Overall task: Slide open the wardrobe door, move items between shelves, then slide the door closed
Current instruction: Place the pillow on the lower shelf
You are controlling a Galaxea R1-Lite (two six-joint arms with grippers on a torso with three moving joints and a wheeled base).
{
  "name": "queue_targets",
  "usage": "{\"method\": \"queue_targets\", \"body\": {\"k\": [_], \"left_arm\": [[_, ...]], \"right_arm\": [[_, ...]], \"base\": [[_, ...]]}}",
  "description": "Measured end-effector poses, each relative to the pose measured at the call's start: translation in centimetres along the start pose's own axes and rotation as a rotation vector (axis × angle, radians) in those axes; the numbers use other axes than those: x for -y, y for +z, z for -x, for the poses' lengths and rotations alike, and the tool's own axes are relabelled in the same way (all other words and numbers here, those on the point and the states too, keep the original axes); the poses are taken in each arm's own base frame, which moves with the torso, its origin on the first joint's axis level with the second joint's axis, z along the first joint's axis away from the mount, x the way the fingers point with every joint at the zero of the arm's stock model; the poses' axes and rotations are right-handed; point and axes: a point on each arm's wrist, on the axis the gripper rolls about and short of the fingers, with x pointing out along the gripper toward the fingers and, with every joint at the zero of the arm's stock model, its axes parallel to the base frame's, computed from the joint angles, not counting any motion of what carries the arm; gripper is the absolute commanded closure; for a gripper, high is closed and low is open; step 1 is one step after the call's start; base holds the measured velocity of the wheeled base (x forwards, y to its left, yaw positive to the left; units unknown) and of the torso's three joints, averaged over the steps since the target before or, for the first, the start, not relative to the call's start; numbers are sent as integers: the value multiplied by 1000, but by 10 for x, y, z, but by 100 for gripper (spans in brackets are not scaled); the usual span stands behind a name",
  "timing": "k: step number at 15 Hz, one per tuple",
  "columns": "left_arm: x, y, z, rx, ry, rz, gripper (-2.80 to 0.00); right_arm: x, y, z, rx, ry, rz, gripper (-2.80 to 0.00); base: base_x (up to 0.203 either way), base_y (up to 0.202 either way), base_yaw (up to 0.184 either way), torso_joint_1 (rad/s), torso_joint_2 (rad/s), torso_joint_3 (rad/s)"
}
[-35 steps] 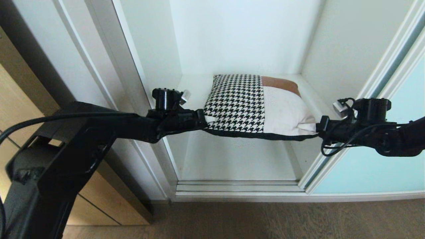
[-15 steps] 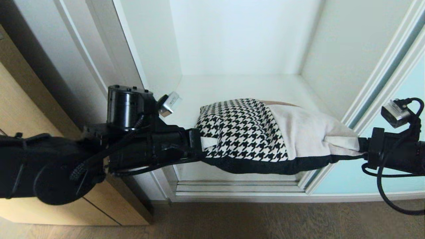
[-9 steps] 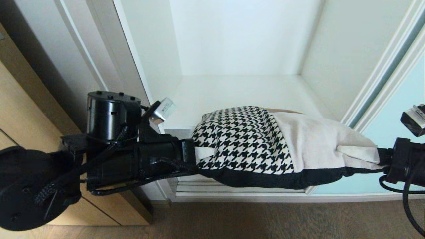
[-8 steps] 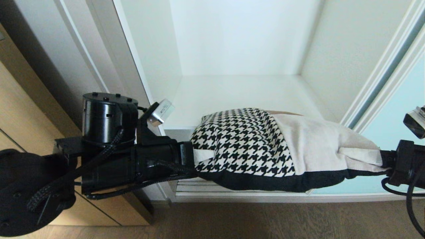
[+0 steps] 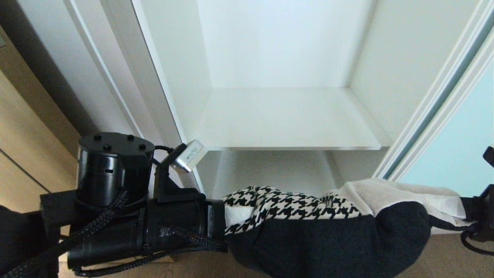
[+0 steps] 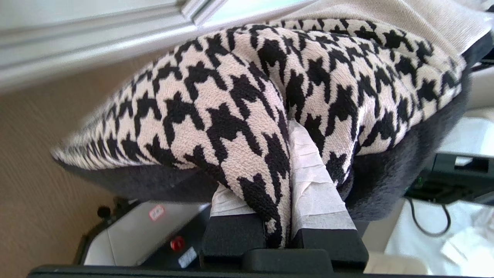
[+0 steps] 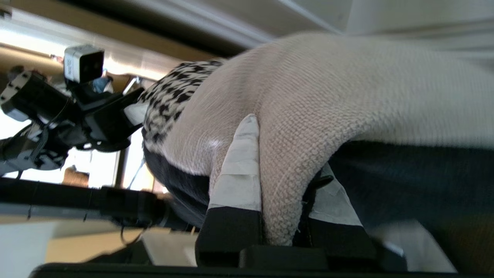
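Wardrobe door: the tall frosted aqua glass sliding door (image 5: 459, 154) stood pushed aside at the right.
Shelf: the plain white board (image 5: 285, 119) was bare; a lower bay showed beneath it.
Cushion: the square houndstooth-and-cream cushion (image 5: 328, 227) hung outside the wardrobe, above shelf level, long axis stretched between the 2 arms.
Left gripper (image 6: 285, 181): clamped on the houndstooth end.
Right gripper (image 7: 283, 185): clamped on the cream end.
Coming move: the bays lay straight ahead of the left gripper; the right gripper was off to the right of the opening.

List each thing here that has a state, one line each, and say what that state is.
Square houndstooth, cream and black cushion: held in the air in front of the wardrobe, sagging between both grippers.
Left gripper: shut on the cushion's houndstooth end.
Right gripper: shut on its cream end.
White flat shelf: bare.
Frosted aqua glass sliding door: open.
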Motion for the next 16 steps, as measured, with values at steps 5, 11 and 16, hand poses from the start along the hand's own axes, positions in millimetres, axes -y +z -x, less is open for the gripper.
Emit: {"method": "queue_targets", "body": {"k": [5, 11, 16], "left_arm": [[2, -11, -2, -33, -11, -4, 0], [-4, -19, -9, -76, 5, 10, 0], [-14, -30, -18, -127, 36, 30, 0]], "right_arm": [[2, -16, 2, -35, 4, -9, 0], [8, -26, -7, -105, 15, -34, 0], [9, -31, -15, -155, 25, -40, 0]], "base": [[0, 0, 0, 0, 0, 0], [0, 0, 0, 0, 0, 0], [0, 0, 0, 0, 0, 0]]}}
